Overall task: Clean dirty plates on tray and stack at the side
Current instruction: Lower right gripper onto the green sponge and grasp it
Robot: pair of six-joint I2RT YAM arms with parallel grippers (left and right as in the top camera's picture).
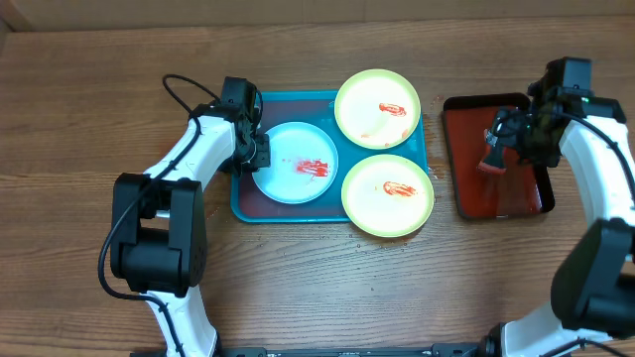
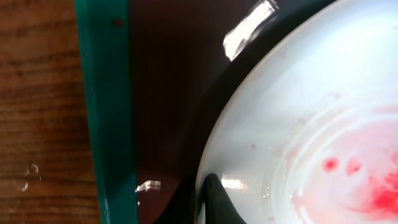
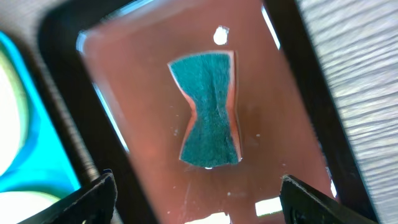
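The teal tray [image 1: 288,98] holds three plates with red smears: a pale blue-white plate [image 1: 289,184] at the left and two yellow-green plates [image 1: 365,91] [image 1: 377,210] at the right. My left gripper [image 1: 256,156] is at the pale plate's left rim. In the left wrist view its black fingertips are shut on that rim [image 2: 249,124], one on each side. My right gripper [image 1: 508,139] hovers open over a green-topped sponge [image 3: 209,112], which lies flat on the dark-red tray [image 3: 273,124]. Nothing is between the right fingers [image 3: 93,196].
The dark-red tray with black rim [image 1: 506,198] stands right of the teal tray. The teal rim [image 2: 109,112] and bare wood show left of the pale plate. The teal tray's edge [image 3: 43,143] appears at the left of the right wrist view.
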